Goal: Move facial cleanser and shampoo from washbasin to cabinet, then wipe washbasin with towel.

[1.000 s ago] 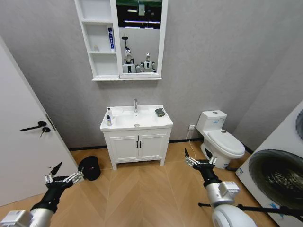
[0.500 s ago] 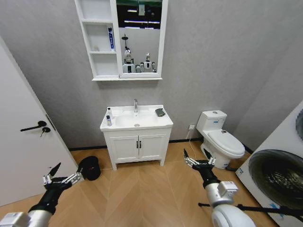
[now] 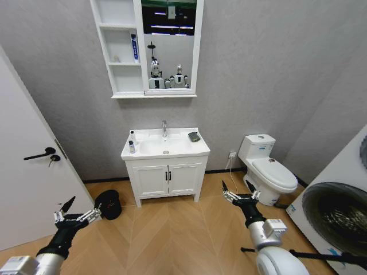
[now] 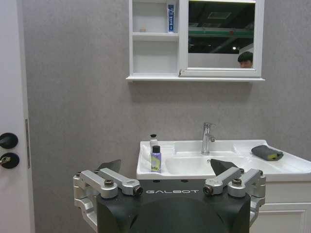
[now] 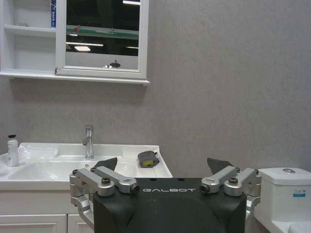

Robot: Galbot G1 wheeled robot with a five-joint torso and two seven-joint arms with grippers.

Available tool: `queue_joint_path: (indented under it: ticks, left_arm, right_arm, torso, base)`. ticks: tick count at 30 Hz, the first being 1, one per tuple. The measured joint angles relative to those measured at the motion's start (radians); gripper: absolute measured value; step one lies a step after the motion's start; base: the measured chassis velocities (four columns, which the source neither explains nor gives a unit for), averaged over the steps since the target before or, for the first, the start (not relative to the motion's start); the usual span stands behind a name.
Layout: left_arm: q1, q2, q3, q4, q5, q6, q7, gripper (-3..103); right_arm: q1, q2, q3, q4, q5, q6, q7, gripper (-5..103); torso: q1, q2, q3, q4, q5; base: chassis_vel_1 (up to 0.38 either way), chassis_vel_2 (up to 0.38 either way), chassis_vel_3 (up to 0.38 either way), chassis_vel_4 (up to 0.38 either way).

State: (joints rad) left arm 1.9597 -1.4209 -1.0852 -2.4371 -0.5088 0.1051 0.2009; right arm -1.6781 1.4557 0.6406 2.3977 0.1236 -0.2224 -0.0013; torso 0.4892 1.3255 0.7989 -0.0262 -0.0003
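Against the grey back wall in the head view stands the washbasin (image 3: 165,146), a white top with a chrome tap (image 3: 164,127) on a two-door floor cupboard (image 3: 167,179). At its left edge stand two small bottles (image 3: 131,142), one just in front of the other, and on its right rear corner lies the dark grey towel (image 3: 194,136), bunched. Above hangs the cabinet (image 3: 119,48) with open shelves joined to a mirror (image 3: 169,43); a blue-and-white tube (image 3: 134,47) stands upright in its middle compartment. A toilet (image 3: 268,168) sits to the right of the washbasin. Low in this view, well apart from the washbasin, the left pincer (image 3: 74,213) hangs over the wooden floor (image 3: 172,235) near a door (image 3: 28,189), and the right pincer (image 3: 238,193) hangs near the toilet; both are spread wide and hold nothing.

In the left wrist view the left pincer (image 4: 167,170) gapes wide and empty, facing the washbasin (image 4: 223,162). A purple bottle (image 4: 155,158) with a dark cap stands in front of a white bottle (image 4: 153,144), and the towel (image 4: 266,152) lies beyond the tap (image 4: 207,138).

In the right wrist view the right pincer (image 5: 163,167) is likewise wide and empty. The towel (image 5: 148,158) rests on the near corner of the washbasin (image 5: 58,167), the white bottle (image 5: 12,150) stands at the far edge, and the toilet (image 5: 282,196) is close by.
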Motion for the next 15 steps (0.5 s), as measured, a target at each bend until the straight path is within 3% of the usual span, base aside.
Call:
queue_joint_path:
  ticks: [15]
  left_arm:
    - [0.001, -0.003, 0.0, -0.004, -0.001, -0.001, 0.002, 100]
  right_arm:
    - [-0.001, -0.001, -0.001, 0.006, -0.007, -0.001, 0.0, 100]
  torso:
    - [0.001, 0.0, 0.0, -0.0002, 0.0002]
  base:
    - [-0.249, 0.243, 0.25, -0.253]
